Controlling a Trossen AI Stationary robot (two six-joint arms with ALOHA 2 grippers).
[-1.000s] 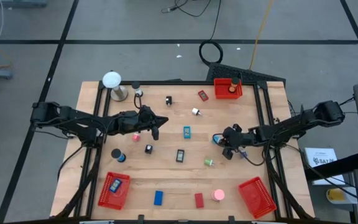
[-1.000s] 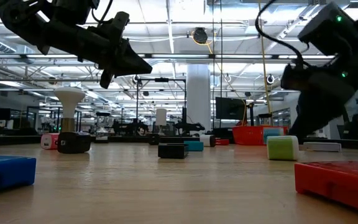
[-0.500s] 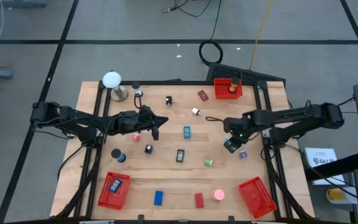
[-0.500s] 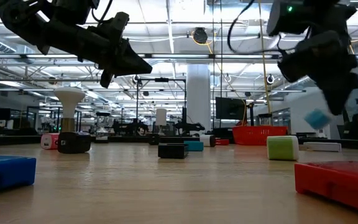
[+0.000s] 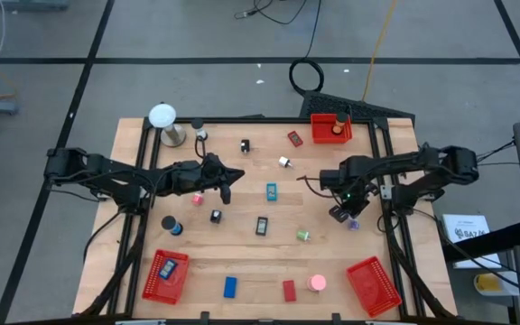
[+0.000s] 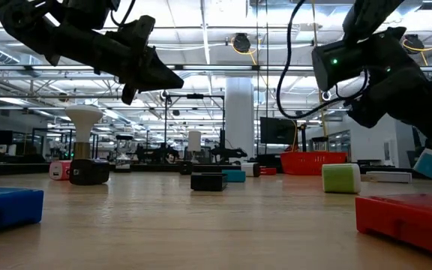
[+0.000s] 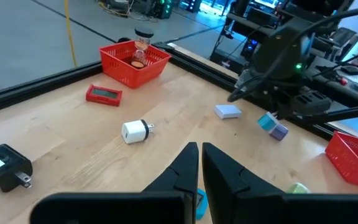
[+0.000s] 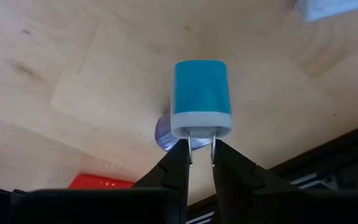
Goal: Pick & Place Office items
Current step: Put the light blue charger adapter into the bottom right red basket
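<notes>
The right gripper is nearly closed, its two dark fingers pinching the metal prongs of a teal plug adapter that hangs lifted clear of the wooden table; in the high view this gripper sits right of centre in the frame, and in the low view the adapter shows at the far right edge, above the board. Directly beneath the held adapter lies a small lilac piece, and in the left wrist view the adapter and that lilac piece appear close together, with a flat pale block just beside them. The left gripper hovers left of centre in the high view with its fingers pressed together and nothing between them; the left wrist view shows the two fingers almost touching. The other office items are scattered across the table: a white plug, a black charger, a flat red piece, a green cube, a teal block, a blue block, a red block and a pink round piece. Red mesh baskets stand at the upper right, lower left and lower right of the high view, and a white ball on a metal stand is at the upper left corner of the board.
</notes>
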